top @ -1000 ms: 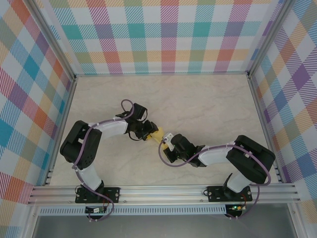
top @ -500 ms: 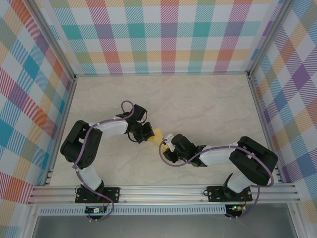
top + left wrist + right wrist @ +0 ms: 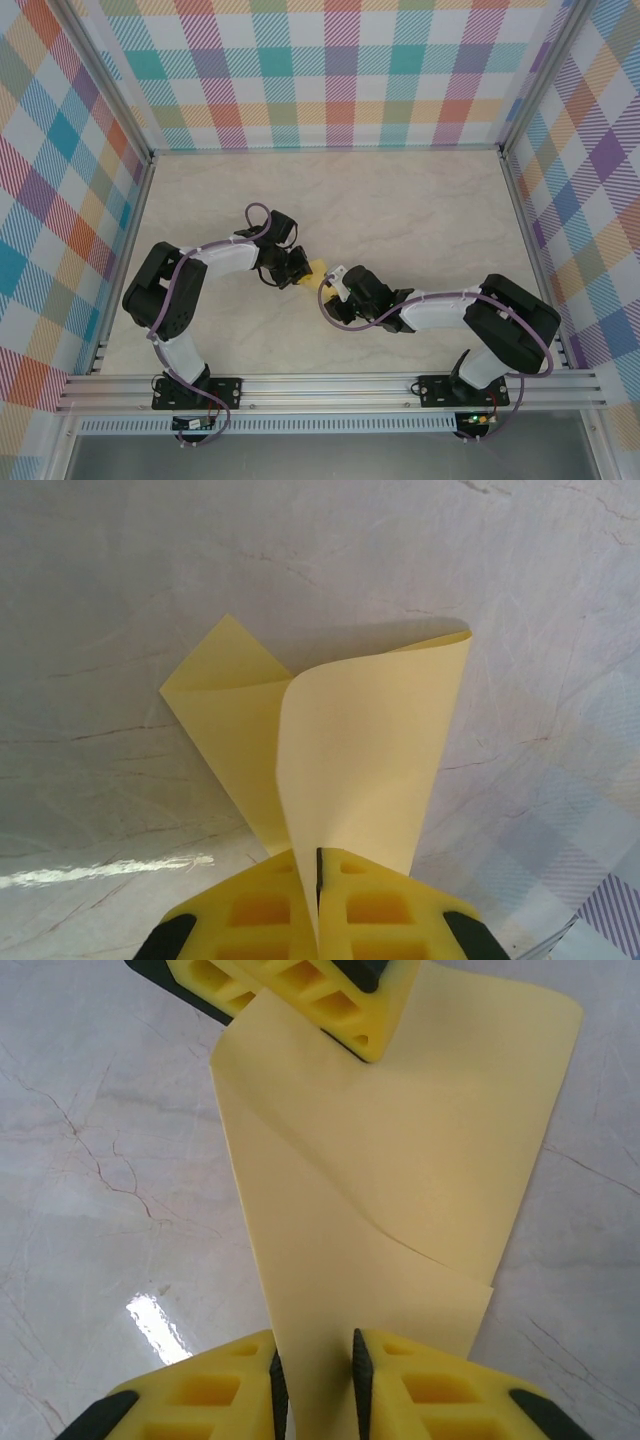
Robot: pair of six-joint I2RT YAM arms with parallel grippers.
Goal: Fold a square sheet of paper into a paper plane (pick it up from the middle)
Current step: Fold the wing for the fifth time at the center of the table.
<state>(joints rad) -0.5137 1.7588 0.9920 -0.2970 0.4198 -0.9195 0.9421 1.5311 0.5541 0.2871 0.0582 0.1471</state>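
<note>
**Item record: one yellow sheet, held between two grippers**

- Square sheet of paper (image 3: 315, 267): 1. Plain yellow, partly folded. It sits near the middle of the table (image 3: 420, 200), spanning the short gap between the two grippers.
- Left gripper (image 3: 297, 272): 1. Its yellow fingers are pressed together, and one end of the sheet is pinched in the seam.
- Right gripper (image 3: 329, 285): 1. Its jaws stand slightly apart, and the opposite end of the sheet runs into the narrow gap. The pads do not visibly clamp it.
- Arms: 2, bent inward from the near edge so the wrists almost meet.
- Plaid walls (image 3: 340, 70): 3, enclosing the table.

Differences between views:
- The top view gives the layout, with the paper as a small yellow patch.
- The left wrist view shows one flap curling upward into a cone-like bend, and a flatter pointed layer behind it.
- The right wrist view shows a diagonal crease across the sheet and the left gripper's fingers (image 3: 335, 1000) gripping the far end.
</note>
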